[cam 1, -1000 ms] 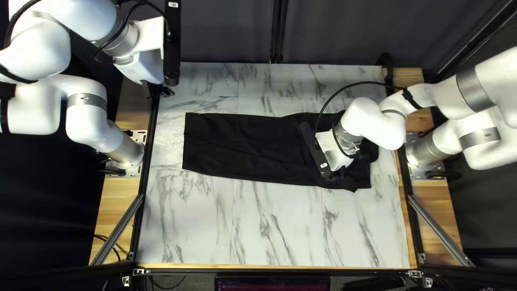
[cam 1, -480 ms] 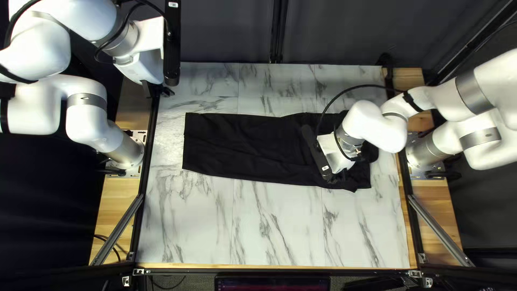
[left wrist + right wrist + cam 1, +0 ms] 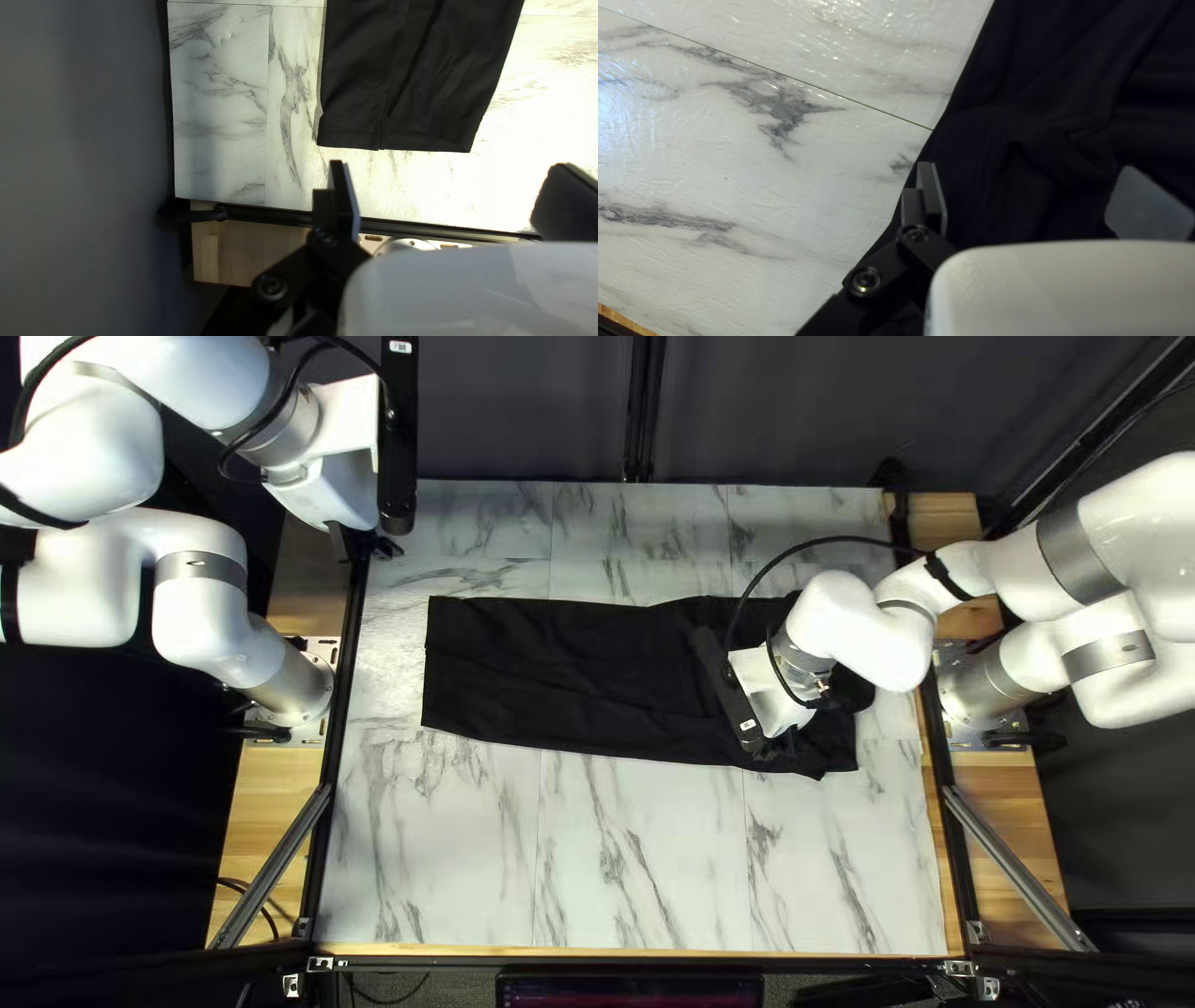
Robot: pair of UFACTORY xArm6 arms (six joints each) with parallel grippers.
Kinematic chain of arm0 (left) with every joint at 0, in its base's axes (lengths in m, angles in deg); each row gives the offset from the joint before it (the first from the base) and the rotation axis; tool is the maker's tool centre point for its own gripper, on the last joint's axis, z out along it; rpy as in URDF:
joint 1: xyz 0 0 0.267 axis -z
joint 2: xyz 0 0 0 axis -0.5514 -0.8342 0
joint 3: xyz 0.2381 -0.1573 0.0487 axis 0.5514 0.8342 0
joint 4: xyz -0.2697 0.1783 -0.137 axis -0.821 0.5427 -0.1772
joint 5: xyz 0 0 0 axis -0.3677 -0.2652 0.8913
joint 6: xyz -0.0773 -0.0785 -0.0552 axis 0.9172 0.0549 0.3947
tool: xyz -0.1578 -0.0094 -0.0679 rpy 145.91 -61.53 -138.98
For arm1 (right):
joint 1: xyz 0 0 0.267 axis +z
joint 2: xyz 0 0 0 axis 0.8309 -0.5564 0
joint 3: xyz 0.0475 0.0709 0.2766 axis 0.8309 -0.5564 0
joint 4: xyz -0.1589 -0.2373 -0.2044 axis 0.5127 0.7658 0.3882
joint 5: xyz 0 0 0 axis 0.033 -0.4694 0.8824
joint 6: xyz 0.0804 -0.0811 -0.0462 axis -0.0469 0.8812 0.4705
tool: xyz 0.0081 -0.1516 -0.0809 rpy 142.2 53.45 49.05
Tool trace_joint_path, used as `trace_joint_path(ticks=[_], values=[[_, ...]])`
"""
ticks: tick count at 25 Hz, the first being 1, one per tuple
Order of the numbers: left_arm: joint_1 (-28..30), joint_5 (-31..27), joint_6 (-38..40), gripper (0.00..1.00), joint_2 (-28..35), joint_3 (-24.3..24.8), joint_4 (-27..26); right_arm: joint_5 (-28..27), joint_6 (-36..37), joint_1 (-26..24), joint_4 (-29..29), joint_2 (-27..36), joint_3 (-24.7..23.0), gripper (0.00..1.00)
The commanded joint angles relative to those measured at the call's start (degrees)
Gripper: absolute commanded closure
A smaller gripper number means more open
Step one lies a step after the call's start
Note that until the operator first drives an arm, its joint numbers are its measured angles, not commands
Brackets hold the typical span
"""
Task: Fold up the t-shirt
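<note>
top left view — black t-shirt (image 3: 560, 670), spread right gripper (image 3: 782, 744) above, spread left gripper (image 3: 371, 548) apart

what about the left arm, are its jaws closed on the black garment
No, the left jaws stand wide apart, and the black garment lies on the table ahead of them.

Near tabletop (image 3: 623, 859) offers passage; right arm (image 3: 859, 629) overhangs t-shirt (image 3: 548, 672).

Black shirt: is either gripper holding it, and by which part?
Nothing is held: the right gripper is open over the black shirt, and the left gripper is open too.
</note>
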Motion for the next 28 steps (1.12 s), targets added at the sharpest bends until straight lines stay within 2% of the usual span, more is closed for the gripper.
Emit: trace_joint_path(ticks=[1,3,4,5,6,7,8,14,28], values=[[0.0,0.0,0.0,0.0,0.0,0.0,0.0,0.65,1.49,-0.06,-1.3,-1.96,1.14,0.0],[0.0,0.0,0.0,0.0,0.0,0.0,0.0,0.8,1.93,-0.05,-1.61,-2.59,1.52,0.01],[0.0,0.0,0.0,0.0,0.0,0.0,0.0,0.84,1.96,-0.09,-1.6,-2.65,1.53,0.14],[0.0,0.0,0.0,0.0,0.0,0.0,0.0,0.93,1.8,-0.17,-1.45,-2.69,1.55,0.22],[0.0,0.0,0.0,0.0,0.0,0.0,0.0,0.97,1.72,-0.19,-1.4,-2.68,1.54,0.83],[0.0,0.0,0.0,0.0,0.0,0.0,0.0,1.03,1.68,-0.24,-1.35,-2.78,1.61,0.96],[0.0,0.0,0.0,0.0,0.0,0.0,0.0,1.08,1.84,-0.3,-1.42,-2.98,1.74,1.0],[0.0,0.0,0.0,0.0,0.0,0.0,0.0,1.08,2.6,-0.74,-1.49,-3.87,2.39,1.0],[0.0,0.0,0.0,0.0,0.0,0.0,0.0,-0.46,-4.06,-1.5,6.48,-1.53,3.07,1.0]])
